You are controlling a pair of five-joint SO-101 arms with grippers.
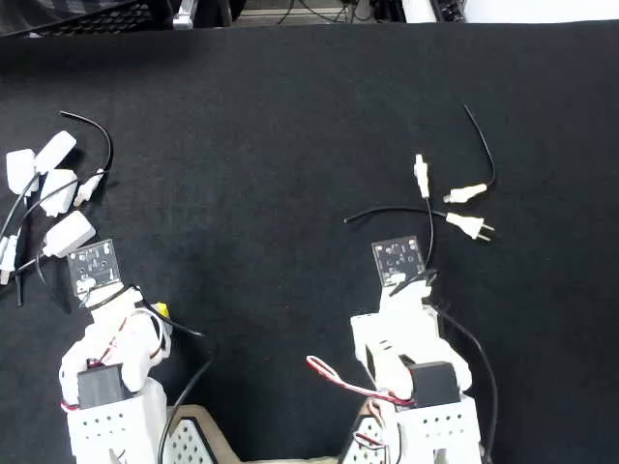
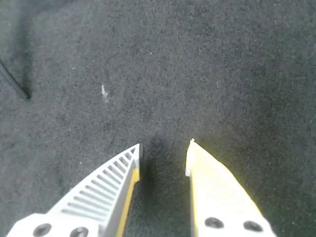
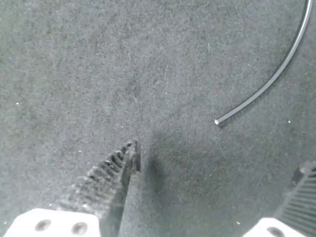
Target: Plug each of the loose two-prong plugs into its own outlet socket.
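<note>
Three loose white two-prong plugs lie on the black cloth at the right: one (image 1: 421, 174) pointing away from the arms, a second (image 1: 466, 193) and a third (image 1: 469, 227) with its prongs showing, each on a thin black wire. Several white outlet sockets (image 1: 56, 191) sit bunched at the far left with black cords. My left gripper (image 2: 164, 146) is open just over bare cloth, its arm (image 1: 106, 329) below the sockets. My right gripper (image 3: 217, 168) is open wide above the cloth, with the cut end of a black wire (image 3: 266, 85) beyond it. The right arm (image 1: 406, 324) stands below the plugs.
A black cord (image 2: 12, 81) crosses the edge of the left wrist view. The table's far edge (image 1: 309, 24) runs along the top, with dark equipment behind it. Wide bare cloth (image 1: 261, 164) lies between the sockets and the plugs.
</note>
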